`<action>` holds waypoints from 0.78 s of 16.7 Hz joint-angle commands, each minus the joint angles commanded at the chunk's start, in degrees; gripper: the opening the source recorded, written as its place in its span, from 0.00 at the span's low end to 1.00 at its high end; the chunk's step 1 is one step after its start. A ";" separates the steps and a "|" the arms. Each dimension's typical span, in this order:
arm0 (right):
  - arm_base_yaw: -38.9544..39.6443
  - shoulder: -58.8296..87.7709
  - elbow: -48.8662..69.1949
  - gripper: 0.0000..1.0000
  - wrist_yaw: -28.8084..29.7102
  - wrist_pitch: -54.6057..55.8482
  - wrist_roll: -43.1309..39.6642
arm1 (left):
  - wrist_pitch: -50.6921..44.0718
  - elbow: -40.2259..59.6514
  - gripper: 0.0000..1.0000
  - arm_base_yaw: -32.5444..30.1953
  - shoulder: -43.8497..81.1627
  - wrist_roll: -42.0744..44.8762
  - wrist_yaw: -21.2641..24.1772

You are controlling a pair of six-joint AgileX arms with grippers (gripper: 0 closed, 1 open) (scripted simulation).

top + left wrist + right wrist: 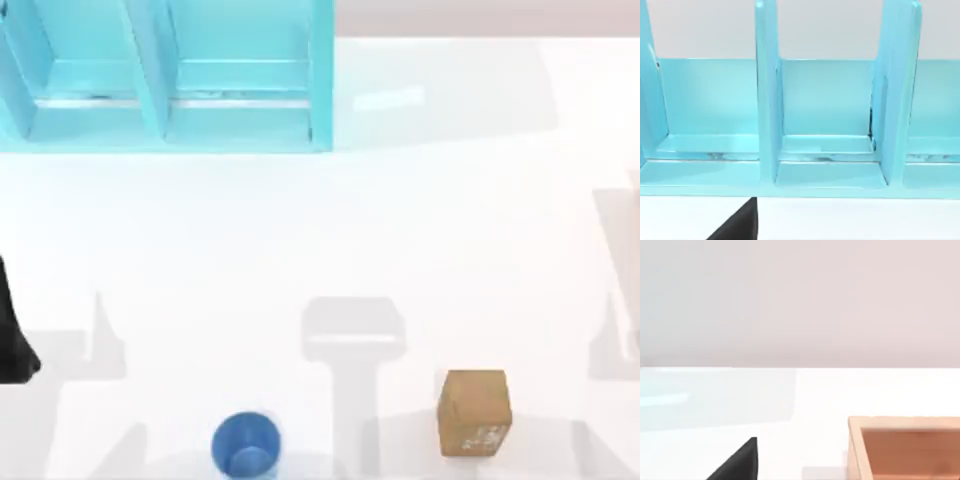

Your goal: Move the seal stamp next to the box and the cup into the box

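Bench [450, 220], white, carries a tall turquoise divided rack [170, 80] at its far left. A wooden box [905, 447] shows in the right wrist view. The seal stamp [474, 412] stands near the front edge, right of centre, well apart from the cup [245, 443], front centre-left. Whether either end effector is wide or narrow cannot be told.

A dark gripper fingertip [740, 462] is showing close to the camera over the white table [790, 400]. Farther off, a tan wooden box [905, 447] with an open hollow is sitting on the table.
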 joint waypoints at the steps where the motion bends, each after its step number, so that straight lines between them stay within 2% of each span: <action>1: 0.00 0.00 0.00 1.00 0.00 0.00 0.00 | 0.00 0.00 1.00 0.00 0.00 0.00 0.00; 4: 1.43 1.66 1.74 1.00 0.00 -1.03 1.50 | 0.00 0.00 1.00 0.00 0.00 0.00 0.00; 7: 6.22 8.62 8.63 1.00 -0.06 -6.54 6.51 | 0.00 0.00 1.00 0.00 0.00 0.00 0.00; 13: 17.23 36.77 29.97 1.00 -0.13 -24.61 17.52 | 0.00 0.00 1.00 0.00 0.00 0.00 0.00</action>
